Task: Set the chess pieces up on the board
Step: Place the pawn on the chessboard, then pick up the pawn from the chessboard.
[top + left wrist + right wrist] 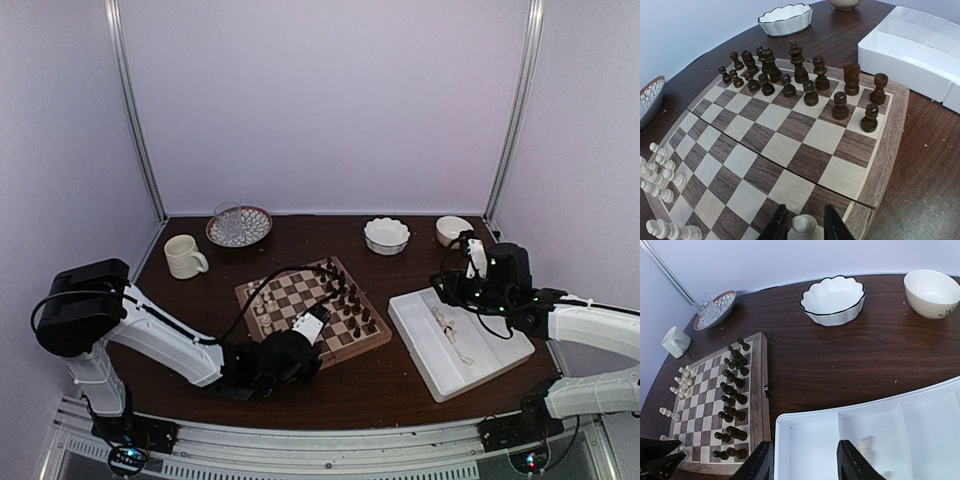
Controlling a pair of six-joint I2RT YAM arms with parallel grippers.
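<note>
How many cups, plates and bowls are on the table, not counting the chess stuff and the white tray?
mug: 1
glass: 1
plate, under the glass: 1
Bowls: 2, the scalloped bowl and the round bowl
Total: 5

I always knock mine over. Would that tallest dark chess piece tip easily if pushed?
Likely yes: the tallest dark piece looks slim and high on a small round base. Small and wooden-looking, it's probably light. Close neighbours might fall too.
</note>
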